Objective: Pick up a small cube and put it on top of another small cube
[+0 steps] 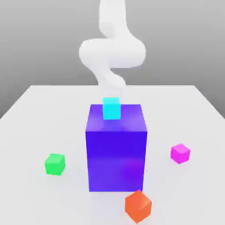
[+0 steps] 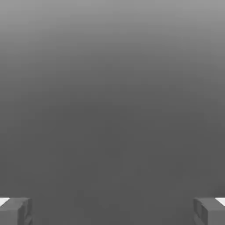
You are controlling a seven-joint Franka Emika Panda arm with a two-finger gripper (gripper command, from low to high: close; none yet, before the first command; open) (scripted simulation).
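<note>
Matte white surface (image 1: 39, 114), flat and smooth, narrowing toward a plain grey backdrop. At centre, a big purple block (image 1: 116, 151), tall and square-edged, glossy on its front face with a soft pinkish sheen low on the exterior view's right. On top of that block, near its far edge, a cyan cube (image 1: 111, 108), crisp-cornered, evenly lit, upright. Behind the block, a white robot arm (image 1: 112, 50), rounded and smooth like moulded plastic, curving down out of the top of the exterior view and blurring against the backdrop. On the surface at the exterior view's right, well apart from the block, the small magenta-pink cube (image 1: 180, 153), glossy, turned slightly so two side faces and the top show. On the exterior view's left, also well apart from the block, the small bright green cube (image 1: 55, 164), about the same size, sitting flat with faintly softened edges. Near the front, just beside the block's lower corner, an orange-red cube (image 1: 138, 206), turned corner-forward. Seen from the hand view, the hand (image 2: 112, 211) spread wide, two grey blocky fingertips (image 2: 15, 211) at opposite edges, nothing between them, only featureless grey beyond.
</note>
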